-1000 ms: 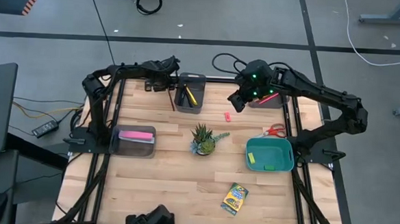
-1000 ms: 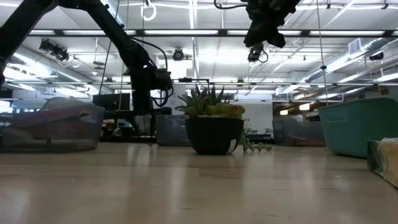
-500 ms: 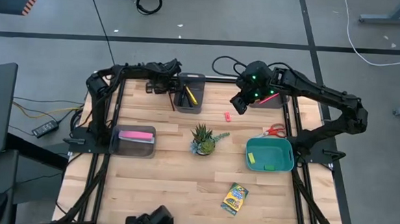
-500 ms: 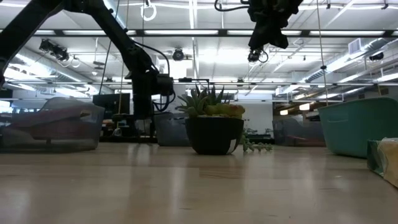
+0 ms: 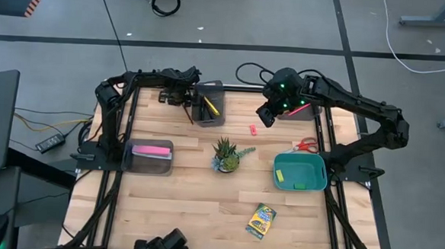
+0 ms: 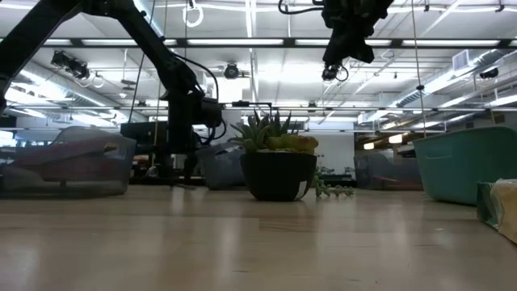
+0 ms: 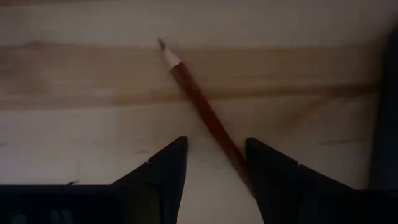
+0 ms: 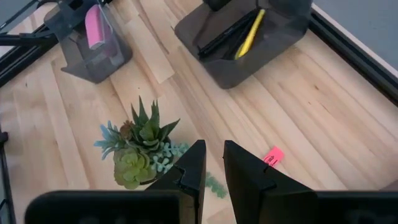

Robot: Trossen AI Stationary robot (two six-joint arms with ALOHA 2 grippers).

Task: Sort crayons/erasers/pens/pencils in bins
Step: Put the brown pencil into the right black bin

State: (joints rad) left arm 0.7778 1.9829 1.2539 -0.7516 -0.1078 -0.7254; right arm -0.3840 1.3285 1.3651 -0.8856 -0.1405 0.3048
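A red pencil [image 7: 199, 106] lies flat on the table [image 5: 190, 113], just left of the dark grey bin [image 5: 210, 102] that holds black pens and a yellow pen. My left gripper [image 7: 214, 165] is open and low over the pencil [image 5: 179, 101], one finger on each side of its back half. My right gripper [image 5: 265, 116] hangs high above the table, empty, with only a narrow gap between its fingers [image 8: 214, 165]. A red-pink eraser [image 5: 253, 129] lies below it. The crayon box [image 5: 261, 220] lies near the front edge. My left gripper comes from above with its fingers across the pencil. The pencil's back part [image 7: 235, 158] runs close along one finger [image 7: 264, 171]. I cannot tell whether it touches. The pencil lies flat on the table.
A potted plant [image 5: 226, 155] stands mid-table. A grey bin [image 5: 151, 155] with a long pink bar is at the left. A teal bin [image 5: 300, 172] holds yellow and green erasers. Red scissors [image 5: 307, 145] lie beside it. A grey bin [image 5: 296, 109] with a red pencil is at the far right.
My left gripper has gone down toward the table beside the dark grey bin, over the red pencil. The pencil has turned a little.
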